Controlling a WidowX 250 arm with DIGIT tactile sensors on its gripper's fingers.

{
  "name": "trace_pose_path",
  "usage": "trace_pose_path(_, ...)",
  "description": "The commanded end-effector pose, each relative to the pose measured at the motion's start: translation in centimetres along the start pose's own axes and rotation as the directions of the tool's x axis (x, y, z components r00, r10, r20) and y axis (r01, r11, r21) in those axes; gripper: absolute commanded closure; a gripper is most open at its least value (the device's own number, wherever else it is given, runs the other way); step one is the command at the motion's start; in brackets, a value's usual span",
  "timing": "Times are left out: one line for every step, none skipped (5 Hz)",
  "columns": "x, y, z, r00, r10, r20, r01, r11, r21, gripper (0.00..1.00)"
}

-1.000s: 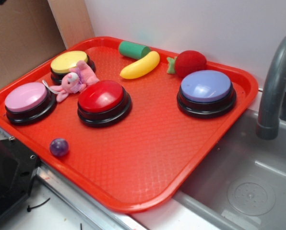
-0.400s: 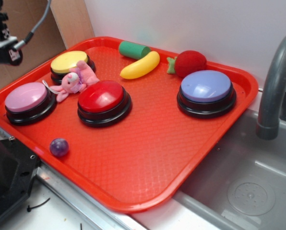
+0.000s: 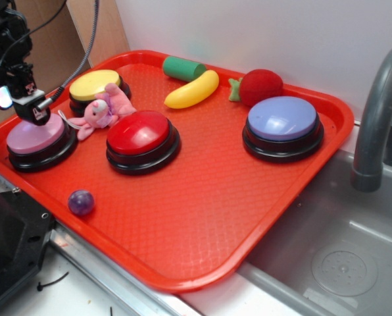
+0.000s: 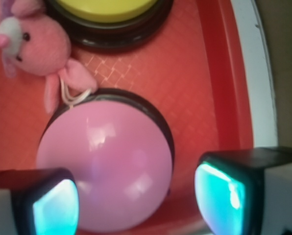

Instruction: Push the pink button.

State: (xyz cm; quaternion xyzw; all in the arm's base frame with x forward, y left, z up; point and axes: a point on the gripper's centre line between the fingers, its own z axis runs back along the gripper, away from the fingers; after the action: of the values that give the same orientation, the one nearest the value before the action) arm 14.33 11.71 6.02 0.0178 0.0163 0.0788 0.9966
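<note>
Tray (image 3: 202,217) holds pink button (image 4: 104,166) beneath end effector (image 4: 136,196).

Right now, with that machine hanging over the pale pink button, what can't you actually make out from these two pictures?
- Exterior view: whether the gripper touches the pale pink domed button; its tip hides the spot.
- Wrist view: the two fingers sit apart, cut off by the bottom edge.
- Wrist view: the small pink plush bunny and the yellow domed button are cropped at the top and blurred.
- Exterior view: the grey tap runs off the right edge.
</note>
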Motion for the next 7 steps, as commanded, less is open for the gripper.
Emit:
trace_pose_path(-0.5, -2.4, -1.5, 0.997, -0.063, -0.032, 0.063, 0.998, -0.009, 0.0)
trace_pose_path(0.0, -2.3, -0.6, 0.997, -0.069, -0.02, 0.069, 0.998, 0.005, 0.0)
trace_pose_path(1.1, -1.9, 2.3, 0.997, -0.073, 0.033, 0.072, 0.997, 0.032, 0.0)
trace_pose_path(1.8, -1.7, 5.1, 0.994, -0.074, 0.079, 0.071, 0.997, 0.044, 0.0)
trace_pose_path(2.3, -2.0, 6.5, 0.994, -0.086, 0.069, 0.079, 0.992, 0.094, 0.0)
trace_pose_path(2.3, -1.9, 7.1, 0.994, -0.081, 0.068, 0.074, 0.993, 0.094, 0.0)
trace_pose_path(2.3, -2.0, 7.9, 0.994, -0.079, 0.073, 0.072, 0.993, 0.09, 0.0)
